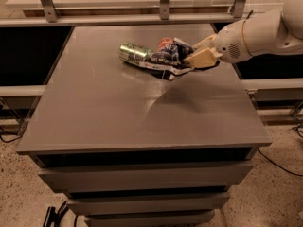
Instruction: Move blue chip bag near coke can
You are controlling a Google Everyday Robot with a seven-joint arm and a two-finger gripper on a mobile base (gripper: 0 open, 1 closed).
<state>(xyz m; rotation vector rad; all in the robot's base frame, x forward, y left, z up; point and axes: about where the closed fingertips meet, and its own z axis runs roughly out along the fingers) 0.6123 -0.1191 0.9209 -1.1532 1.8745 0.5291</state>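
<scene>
Dim warm light from overhead, whole frame slightly soft. Gripper [193,59] at far right of table [118,122], clamped on blue chip bag [164,60], casts a broad diffuse shadow [177,97] toward centre. Faint sheen on its top.

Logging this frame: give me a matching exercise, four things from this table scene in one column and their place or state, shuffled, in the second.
Things:
1. blue chip bag
2. coke can
3. green can
4. gripper

Places or states:
A. lying on its side, just left of the bag
B. reaching in from the right, closed on the bag's right end
C. red, mostly hidden behind the bag
D. crumpled, held over the far part of the table

Pairs: 1-D, 2-C, 3-A, 4-B.
</scene>
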